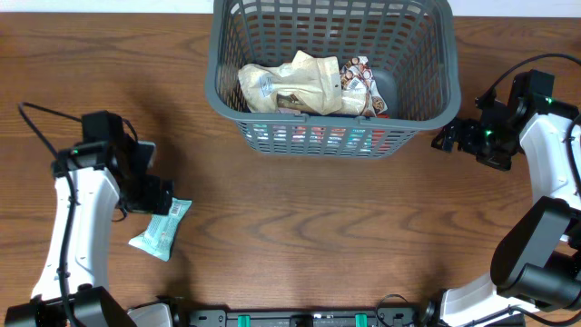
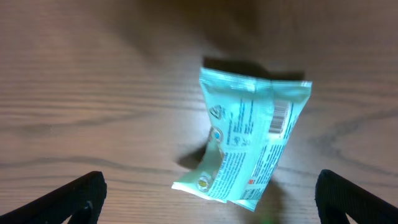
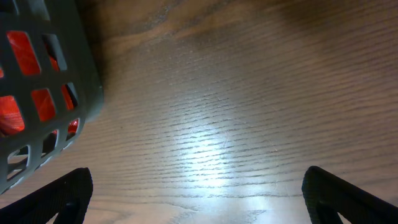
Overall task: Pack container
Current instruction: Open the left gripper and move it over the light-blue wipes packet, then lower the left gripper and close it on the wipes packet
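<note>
The dark grey lattice container (image 1: 427, 54) stands at the table's far middle and holds several snack packets, a cream one (image 1: 300, 84) on top. Its corner shows in the right wrist view (image 3: 56, 81). A light teal snack packet (image 1: 162, 229) lies on the table at the left. In the left wrist view the packet (image 2: 252, 140) lies flat between and just ahead of the fingers. My left gripper (image 1: 156, 196) is open just above the packet, touching nothing. My right gripper (image 1: 451, 136) is open and empty beside the container's right front corner.
The table is brown wood. The arm bases and a black rail (image 1: 300, 318) sit along the front edge. Red packets (image 3: 15, 81) show through the container's slots.
</note>
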`<act>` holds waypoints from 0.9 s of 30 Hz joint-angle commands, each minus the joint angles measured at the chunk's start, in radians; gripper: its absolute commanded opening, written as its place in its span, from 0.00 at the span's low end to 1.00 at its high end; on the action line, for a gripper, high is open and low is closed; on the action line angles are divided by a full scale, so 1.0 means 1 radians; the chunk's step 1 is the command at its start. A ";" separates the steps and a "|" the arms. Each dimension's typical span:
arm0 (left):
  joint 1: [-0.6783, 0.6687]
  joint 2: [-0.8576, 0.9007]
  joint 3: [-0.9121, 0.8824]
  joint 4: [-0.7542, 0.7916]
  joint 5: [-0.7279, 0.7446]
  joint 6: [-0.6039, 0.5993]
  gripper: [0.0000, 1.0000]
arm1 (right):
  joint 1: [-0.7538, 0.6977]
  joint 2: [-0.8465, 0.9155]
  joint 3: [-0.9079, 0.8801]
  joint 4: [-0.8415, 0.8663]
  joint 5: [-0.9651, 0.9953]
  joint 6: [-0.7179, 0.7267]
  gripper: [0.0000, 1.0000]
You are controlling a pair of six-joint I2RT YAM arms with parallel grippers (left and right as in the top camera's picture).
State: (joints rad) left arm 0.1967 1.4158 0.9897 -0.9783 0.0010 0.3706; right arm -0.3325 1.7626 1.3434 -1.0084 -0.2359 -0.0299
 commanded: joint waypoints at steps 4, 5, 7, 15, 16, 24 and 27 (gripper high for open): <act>-0.083 -0.002 -0.038 -0.032 0.012 0.022 0.99 | 0.013 -0.016 -0.003 0.006 -0.008 -0.011 0.99; -0.096 -0.002 -0.042 -0.037 0.003 0.037 0.99 | 0.013 -0.016 -0.003 0.009 -0.008 -0.011 0.99; -0.112 -0.002 -0.048 -0.037 -0.020 0.040 0.99 | 0.013 -0.016 -0.003 0.012 -0.008 -0.011 0.99; -0.114 -0.002 -0.126 0.027 -0.020 0.044 0.99 | 0.013 -0.016 -0.003 0.016 -0.008 -0.011 0.99; -0.114 0.000 -0.136 0.043 -0.020 0.044 0.99 | 0.013 -0.016 -0.003 0.017 -0.008 -0.011 0.99; -0.114 0.002 -0.222 0.152 -0.020 0.043 0.99 | 0.013 -0.016 -0.003 0.022 -0.008 -0.011 0.99; -0.114 0.002 -0.264 0.214 -0.020 0.043 0.99 | 0.013 -0.016 -0.003 0.021 -0.008 -0.011 0.99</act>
State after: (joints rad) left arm 0.0830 1.4158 0.7593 -0.7902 -0.0071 0.4004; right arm -0.3325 1.7626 1.3434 -0.9886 -0.2359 -0.0299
